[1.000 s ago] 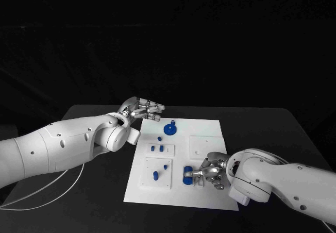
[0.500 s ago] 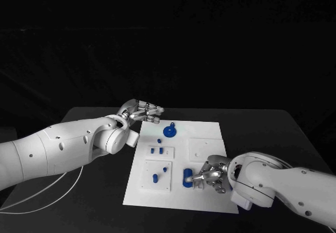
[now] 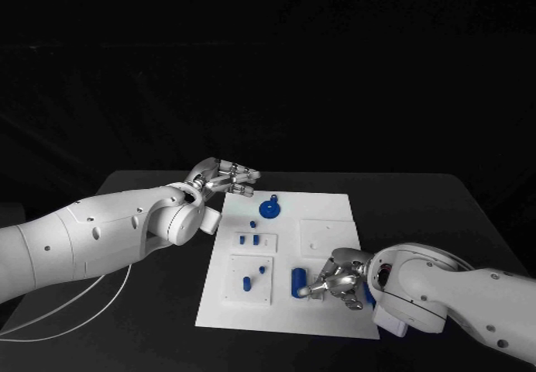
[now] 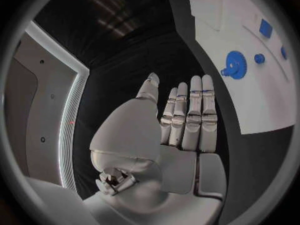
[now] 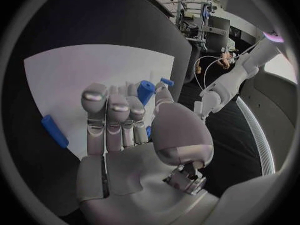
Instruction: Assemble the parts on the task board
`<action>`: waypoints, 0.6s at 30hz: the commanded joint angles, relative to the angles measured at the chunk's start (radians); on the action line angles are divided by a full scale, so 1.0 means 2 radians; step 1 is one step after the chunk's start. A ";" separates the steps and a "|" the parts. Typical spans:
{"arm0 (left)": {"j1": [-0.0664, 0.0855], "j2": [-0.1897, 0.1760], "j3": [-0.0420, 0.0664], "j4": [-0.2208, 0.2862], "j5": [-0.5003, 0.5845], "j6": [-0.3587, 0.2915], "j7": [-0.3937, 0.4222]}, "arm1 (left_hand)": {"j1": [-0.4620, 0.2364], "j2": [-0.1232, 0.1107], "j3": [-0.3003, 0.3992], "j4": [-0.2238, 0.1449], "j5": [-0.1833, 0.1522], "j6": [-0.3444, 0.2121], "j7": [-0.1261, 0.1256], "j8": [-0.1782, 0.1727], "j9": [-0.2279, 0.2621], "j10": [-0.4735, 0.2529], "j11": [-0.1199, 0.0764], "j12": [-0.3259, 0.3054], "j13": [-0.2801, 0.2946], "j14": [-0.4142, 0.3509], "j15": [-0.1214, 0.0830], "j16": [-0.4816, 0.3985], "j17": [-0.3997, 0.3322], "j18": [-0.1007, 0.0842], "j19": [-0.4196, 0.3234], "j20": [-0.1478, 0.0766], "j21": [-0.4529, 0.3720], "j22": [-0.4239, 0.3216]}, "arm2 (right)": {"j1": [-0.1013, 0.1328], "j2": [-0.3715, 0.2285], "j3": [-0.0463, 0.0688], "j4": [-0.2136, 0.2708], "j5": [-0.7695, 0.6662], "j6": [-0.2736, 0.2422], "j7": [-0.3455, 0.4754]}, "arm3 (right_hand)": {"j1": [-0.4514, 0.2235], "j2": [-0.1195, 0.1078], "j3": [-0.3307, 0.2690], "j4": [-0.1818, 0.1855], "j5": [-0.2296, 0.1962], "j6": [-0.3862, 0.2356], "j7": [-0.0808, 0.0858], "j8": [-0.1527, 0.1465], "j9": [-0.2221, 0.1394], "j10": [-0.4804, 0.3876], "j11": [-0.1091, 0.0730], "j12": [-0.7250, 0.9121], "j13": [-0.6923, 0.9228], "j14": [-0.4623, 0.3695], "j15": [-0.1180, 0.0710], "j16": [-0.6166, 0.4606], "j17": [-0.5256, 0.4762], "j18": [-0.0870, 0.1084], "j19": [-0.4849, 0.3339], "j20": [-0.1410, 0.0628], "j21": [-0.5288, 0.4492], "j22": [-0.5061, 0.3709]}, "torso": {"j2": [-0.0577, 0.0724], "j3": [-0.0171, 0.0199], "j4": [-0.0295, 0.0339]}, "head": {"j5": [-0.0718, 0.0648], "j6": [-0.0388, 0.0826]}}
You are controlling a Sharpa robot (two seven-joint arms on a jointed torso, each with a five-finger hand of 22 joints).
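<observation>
One blue cylinder (image 3: pixel 298 281) lies on the near part of the white task board (image 3: pixel 335 209), below the right hand (image 3: pixel 335 280). It looks small, light, rigid and smooth, likely to roll, so a pinch across its middle seems best. That hand's fingers curl well above it; they do not grip it. At the board's far corner, the left hand (image 3: pixel 227 176) hovers flat with fingers straight, holding nothing.

Left hand (image 3: pixel 227 176) flat, fingers (image 4: pixel 190 110) extended together; right hand (image 3: pixel 338 279) curled.
</observation>
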 commanded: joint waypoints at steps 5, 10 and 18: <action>0.000 0.000 0.000 0.001 0.000 0.007 0.001 | -0.003 0.002 0.001 -0.001 0.003 -0.001 0.001 -0.002 0.000 -0.001 0.001 0.001 0.000 0.002 0.000 -0.002 0.000 -0.008 0.001 -0.001 0.002 0.001 | -0.001 0.006 0.000 -0.005 -0.008 0.015 0.002 | 0.004 0.016 0.012 -0.016 -0.010 0.007 0.000 0.000 -0.003 0.003 -0.003 0.002 0.000 0.002 -0.003 -0.001 0.001 -0.002 0.029 -0.002 0.001 0.030 | 0.000 -0.0006 0.0005 | 0.000 -0.002; 0.000 -0.001 0.000 0.001 0.000 0.007 0.001 | -0.003 0.002 0.001 -0.001 0.003 -0.001 0.001 -0.002 0.000 -0.001 0.001 0.001 0.000 0.002 0.000 -0.002 0.000 -0.008 0.001 -0.001 0.002 0.001 | -0.001 0.010 0.000 -0.009 -0.016 0.010 -0.003 | 0.005 0.028 0.063 -0.019 -0.037 0.009 -0.002 0.000 -0.007 0.004 -0.005 0.002 0.000 0.002 -0.004 -0.001 0.001 -0.003 0.029 -0.003 0.000 0.030 | 0.000 -0.0005 0.0008 | 0.000 -0.003; 0.000 -0.001 0.000 0.002 0.000 0.008 0.001 | -0.003 0.002 0.001 -0.001 0.006 -0.001 0.001 -0.001 0.000 -0.001 0.001 0.001 0.000 0.001 0.000 -0.002 0.000 -0.008 0.000 -0.001 0.003 0.000 | -0.001 0.014 0.000 -0.017 -0.036 0.006 -0.004 | -0.034 -0.022 0.295 -0.010 -0.097 0.013 -0.004 0.000 -0.017 0.006 -0.007 0.000 0.003 0.002 -0.006 -0.004 0.002 -0.007 0.029 -0.006 0.000 0.029 | 0.000 -0.0004 0.0001 | 0.002 -0.003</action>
